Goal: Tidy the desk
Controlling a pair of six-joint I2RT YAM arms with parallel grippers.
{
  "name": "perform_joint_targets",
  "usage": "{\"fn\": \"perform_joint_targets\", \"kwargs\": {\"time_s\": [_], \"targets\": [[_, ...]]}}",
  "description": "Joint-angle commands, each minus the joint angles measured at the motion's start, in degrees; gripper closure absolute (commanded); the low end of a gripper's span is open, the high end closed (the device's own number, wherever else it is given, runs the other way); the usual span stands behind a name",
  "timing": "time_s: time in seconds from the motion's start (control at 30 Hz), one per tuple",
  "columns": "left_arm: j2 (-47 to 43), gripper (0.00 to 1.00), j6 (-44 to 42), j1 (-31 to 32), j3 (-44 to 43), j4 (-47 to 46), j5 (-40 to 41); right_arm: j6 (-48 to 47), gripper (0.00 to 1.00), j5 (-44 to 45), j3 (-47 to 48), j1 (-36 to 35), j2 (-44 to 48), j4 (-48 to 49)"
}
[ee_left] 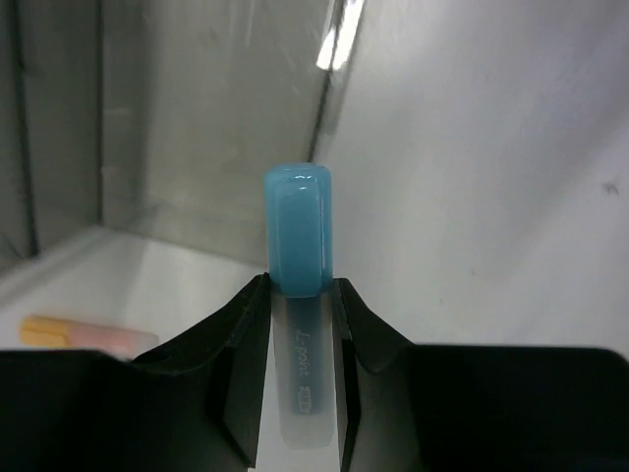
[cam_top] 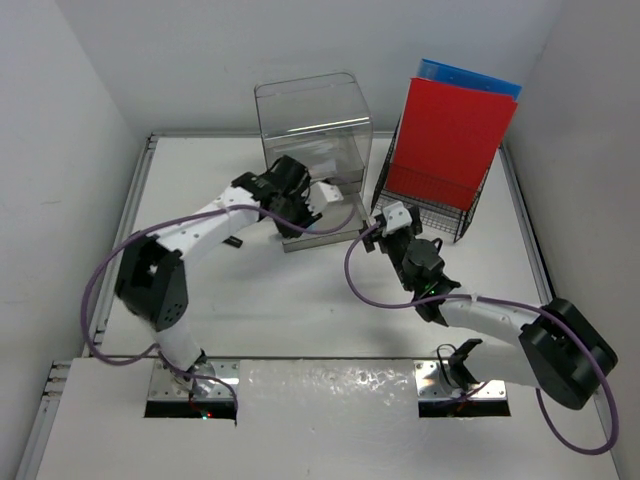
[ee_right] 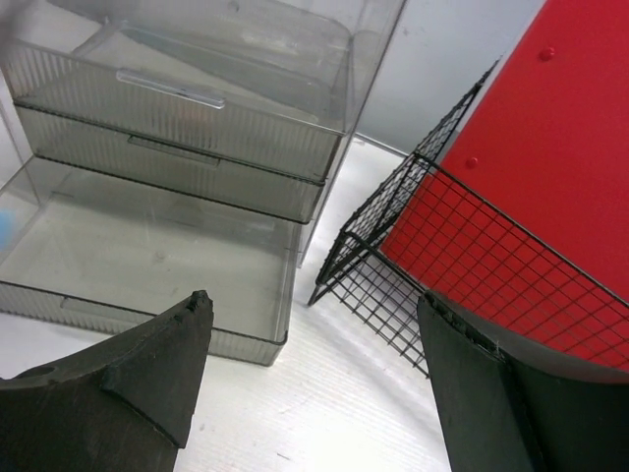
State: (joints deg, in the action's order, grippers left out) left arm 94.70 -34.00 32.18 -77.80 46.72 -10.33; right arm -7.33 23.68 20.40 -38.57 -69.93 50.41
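Note:
The white desk [cam_top: 300, 310] holds a clear plastic drawer box [cam_top: 312, 120] with its bottom drawer [cam_top: 320, 238] pulled out. My left gripper [cam_top: 308, 200] hovers over that drawer and is shut on a pen with a blue cap and frosted body [ee_left: 297, 231], held between the fingertips [ee_left: 300, 295]. An orange and pink item [ee_left: 84, 334] lies on the white floor below it. My right gripper [cam_top: 385, 220] is open and empty [ee_right: 314, 305], well above the desk between the open drawer [ee_right: 147, 256] and the wire rack [ee_right: 413, 275].
A black wire rack [cam_top: 430, 205] at the back right holds a red folder [cam_top: 450, 140] with a blue one [cam_top: 470, 78] behind it. White walls close in the desk on three sides. The drawer box's upper drawers [ee_right: 187, 118] are closed.

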Motion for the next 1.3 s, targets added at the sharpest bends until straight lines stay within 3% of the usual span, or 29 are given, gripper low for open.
{"fn": "perform_joint_targets", "kwargs": {"time_s": [0.0, 0.27, 0.33, 0.37, 0.47, 0.6, 0.77, 0.83, 0.93, 1.07, 1.13, 1.27], "targets": [[10.19, 1.00, 1.04, 2.53, -8.39, -7.77, 3.38, 0.13, 0.18, 1.89, -1.24, -0.19, 2.69, 4.95], [21.93, 1.00, 1.04, 2.53, -17.03, -15.69, 5.67, -1.28, 0.18, 5.06, -3.09, -0.19, 7.70, 2.23], [22.46, 0.84, 0.86, 2.53, -18.26, -16.75, 5.49, -1.89, 0.18, 5.23, -3.44, -0.19, 8.23, 2.32], [22.99, 0.65, 1.12, 2.53, -18.79, -16.57, 5.49, -2.07, 0.18, 5.41, -3.44, -0.28, 8.41, 2.32], [21.59, 0.49, 1.83, 2.53, -20.72, -14.64, 4.27, -2.33, 0.17, 5.06, -3.18, -0.19, 8.06, 2.15], [17.72, 0.44, 3.15, 2.62, -21.77, -12.89, 3.73, -1.46, 0.17, 4.18, -2.74, -0.28, 6.92, 2.50], [14.56, 0.46, 7.01, 2.62, -24.68, -5.08, 3.92, -0.67, 0.17, 2.69, -1.86, -0.19, 5.68, 2.50], [9.91, 0.46, 6.06, 2.53, -23.37, -2.61, 0.58, -0.67, 0.17, 3.03, -2.12, -0.19, 6.12, 2.58], [1.67, 0.46, 3.25, 2.27, -17.84, -2.60, 1.97, -0.93, 0.17, 4.27, -3.08, -0.28, 6.82, 3.99], [-4.68, 0.45, -1.05, -0.27, -16.77, 8.43, -2.05, -1.19, 0.17, 4.53, -3.18, -0.19, 6.48, 4.78], [-7.85, 0.45, -1.42, -6.14, -16.86, 10.49, -6.69, -1.02, 0.17, 4.79, -3.09, -0.19, 5.78, 5.13], [-10.58, 0.43, -1.77, -27.63, -16.51, 10.42, -15.23, -0.75, 0.17, 4.62, -3.00, -0.19, 4.54, 6.10]]}}
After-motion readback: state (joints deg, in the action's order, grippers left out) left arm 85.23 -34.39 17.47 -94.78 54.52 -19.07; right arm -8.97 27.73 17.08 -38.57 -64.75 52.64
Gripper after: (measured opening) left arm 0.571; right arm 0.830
